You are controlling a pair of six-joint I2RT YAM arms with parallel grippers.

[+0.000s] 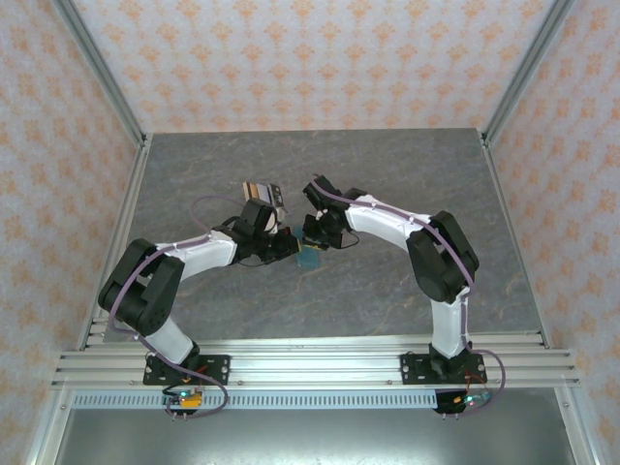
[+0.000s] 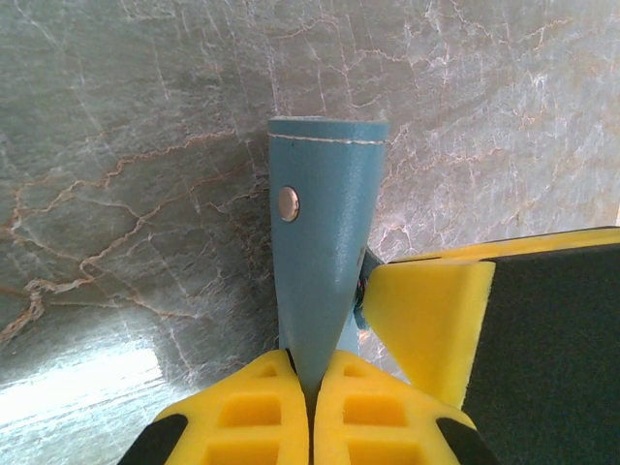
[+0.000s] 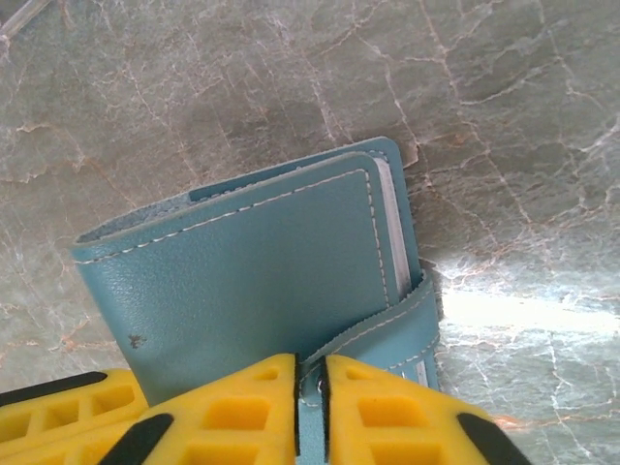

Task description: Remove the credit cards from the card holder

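The teal card holder [image 1: 309,257] hangs just above the table's middle, held between both grippers. My left gripper [image 2: 312,387] is shut on the edge of one panel [image 2: 325,242], which carries a metal snap [image 2: 288,202]. My right gripper [image 3: 310,387] is shut on the card holder's closing strap [image 3: 387,325], which wraps round the folded card holder [image 3: 252,281]. A pale edge [image 3: 385,213] shows between its panels. A few credit cards [image 1: 263,191], brownish, pale and dark, lie on the table behind my left gripper [image 1: 289,247]. My right gripper [image 1: 316,234] comes in from the right side.
The grey marble table [image 1: 407,184] is walled by patterned panels at the left, back and right. The right gripper's yellow finger [image 2: 426,325] crowds the card holder's right side in the left wrist view. A metal rail [image 1: 310,363] runs along the near edge.
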